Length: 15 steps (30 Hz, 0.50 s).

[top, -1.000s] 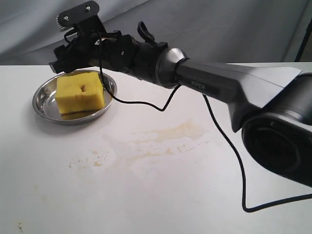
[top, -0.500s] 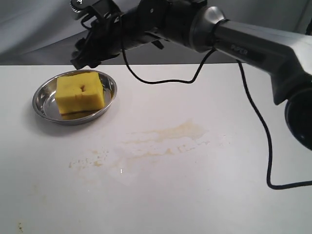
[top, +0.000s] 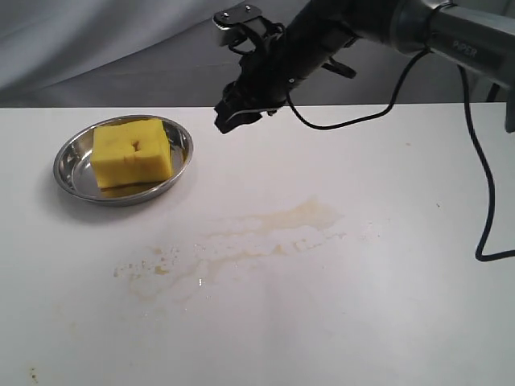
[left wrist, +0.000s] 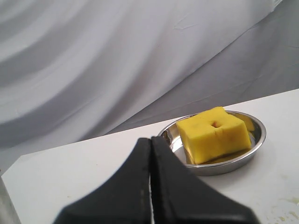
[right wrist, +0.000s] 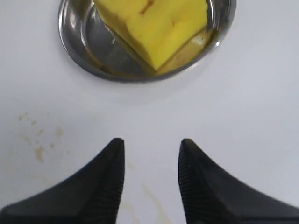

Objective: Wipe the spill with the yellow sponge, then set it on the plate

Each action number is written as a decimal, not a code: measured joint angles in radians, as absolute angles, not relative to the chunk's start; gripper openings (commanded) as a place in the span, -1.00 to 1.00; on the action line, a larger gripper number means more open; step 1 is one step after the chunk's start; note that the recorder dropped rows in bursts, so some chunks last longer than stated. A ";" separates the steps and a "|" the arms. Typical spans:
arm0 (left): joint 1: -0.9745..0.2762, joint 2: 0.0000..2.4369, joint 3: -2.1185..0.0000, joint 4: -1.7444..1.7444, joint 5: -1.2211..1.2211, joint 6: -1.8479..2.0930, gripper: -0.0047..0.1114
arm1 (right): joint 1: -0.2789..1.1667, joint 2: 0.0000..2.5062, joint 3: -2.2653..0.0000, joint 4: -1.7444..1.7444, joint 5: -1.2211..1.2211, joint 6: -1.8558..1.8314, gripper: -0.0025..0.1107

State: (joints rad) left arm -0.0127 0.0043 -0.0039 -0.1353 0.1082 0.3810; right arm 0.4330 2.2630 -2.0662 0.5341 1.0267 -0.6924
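sponge (right wrist: 154,23) already in plate (right wrist: 74,42) ahead of right claw (right wrist: 151,144), part-open and empty; pale spill smears (top: 273,229) left on table (top: 402,322).

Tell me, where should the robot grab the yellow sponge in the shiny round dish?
Grip the thick yellow rectangular foam sponge across its two upright side faces, coming straight down from above. It sits inside the shallow round stainless-steel plate, whose raised rim would likely block a sideways approach; the block stands well above that rim, leaving its sides free to pinch.
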 measured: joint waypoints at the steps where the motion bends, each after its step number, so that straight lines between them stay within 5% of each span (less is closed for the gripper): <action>1: -0.013 0.004 -0.004 -0.135 0.108 0.381 -0.92 | 0.424 2.263 -2.066 0.519 1.044 -0.686 -0.56; 8: -0.013 0.004 -0.004 -0.135 0.108 0.381 -0.92 | 0.366 2.263 -2.066 0.403 1.148 -0.629 -0.95; 15: -0.013 0.004 -0.004 -0.135 0.108 0.381 -0.92 | 0.302 2.250 -2.066 0.161 1.187 -0.462 -0.96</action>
State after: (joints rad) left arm -0.0127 0.0043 -0.0039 -0.1353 0.1082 0.3810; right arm 0.3019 2.2499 -2.0662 0.1607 1.1872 -0.4622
